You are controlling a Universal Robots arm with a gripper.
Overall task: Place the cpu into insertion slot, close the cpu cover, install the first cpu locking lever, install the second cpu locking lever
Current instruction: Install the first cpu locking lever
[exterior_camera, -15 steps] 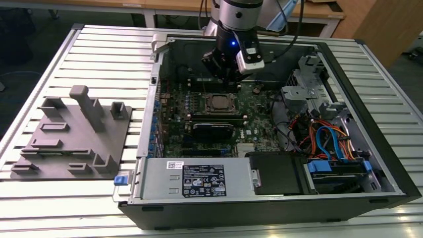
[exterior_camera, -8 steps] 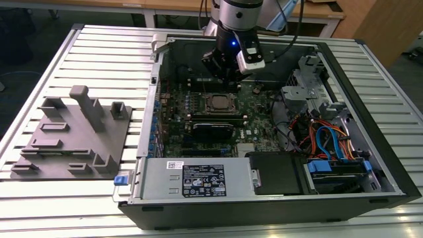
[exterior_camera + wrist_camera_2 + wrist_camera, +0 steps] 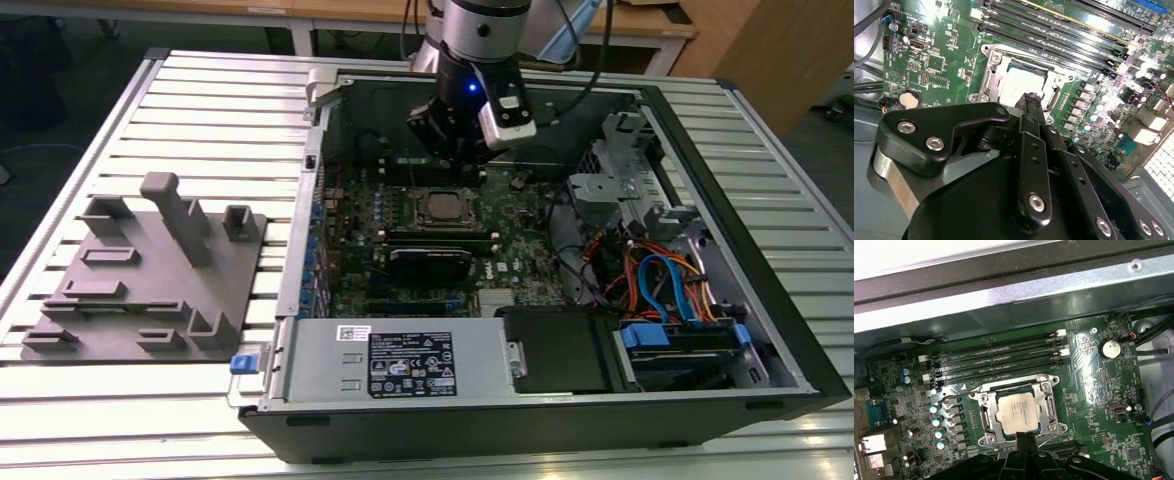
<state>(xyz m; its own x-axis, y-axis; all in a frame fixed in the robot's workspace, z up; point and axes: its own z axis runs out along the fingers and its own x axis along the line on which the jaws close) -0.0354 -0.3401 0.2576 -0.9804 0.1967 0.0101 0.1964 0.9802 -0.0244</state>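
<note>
The cpu (image 3: 1016, 412) lies flat in the insertion slot (image 3: 983, 440) on the green board, its silver top facing up. The cpu cover (image 3: 1043, 390), a silver frame with a square window, lies down around it. A thin wire lever (image 3: 961, 394) runs along one side of the socket, and a hooked lever (image 3: 1052, 97) stands by another side. My gripper (image 3: 1026, 439) hovers just above the socket's edge, fingers shut together with nothing between them. Its tip (image 3: 1032, 98) sits over the cpu's (image 3: 1016, 87) edge. In the exterior view the gripper (image 3: 461, 150) hangs inside the case above the cpu (image 3: 443, 207).
Long black memory slots (image 3: 999, 357) run beside the socket. A black card (image 3: 430, 262) sits below it in the exterior view. A power supply (image 3: 387, 360) and cable bundles (image 3: 667, 280) fill the case's near and right parts. A grey fixture tray (image 3: 140, 270) stands outside on the exterior view's left.
</note>
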